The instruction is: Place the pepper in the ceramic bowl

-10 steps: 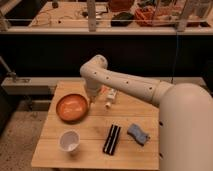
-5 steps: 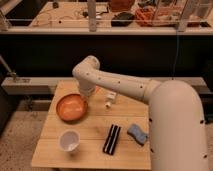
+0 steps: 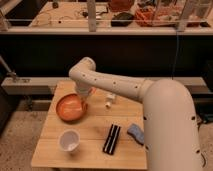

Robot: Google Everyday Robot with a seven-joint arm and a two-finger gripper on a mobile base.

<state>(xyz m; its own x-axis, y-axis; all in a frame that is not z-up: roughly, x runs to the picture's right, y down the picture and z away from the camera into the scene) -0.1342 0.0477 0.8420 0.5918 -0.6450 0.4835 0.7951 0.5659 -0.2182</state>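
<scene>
The ceramic bowl (image 3: 61, 111) is a wide, shallow, glossy orange-brown dish on the left part of the wooden table (image 3: 90, 150). My white arm reaches in from the right and bends down over it. My gripper (image 3: 80, 103) hangs over the bowl's right half, close above its inside. I cannot make out the pepper as a separate thing, so I cannot tell where it is.
A small white cup (image 3: 69, 140) stands at the front left. A white bottle-like object (image 3: 109, 100) stands right of the bowl. A black flat bar (image 3: 111, 138) and a blue-grey object (image 3: 136, 132) lie at the front right. A dark shelf unit stands behind.
My arm has swung left, carrying the gripper from beside the white bottle-like object to over the bowl's right half.
</scene>
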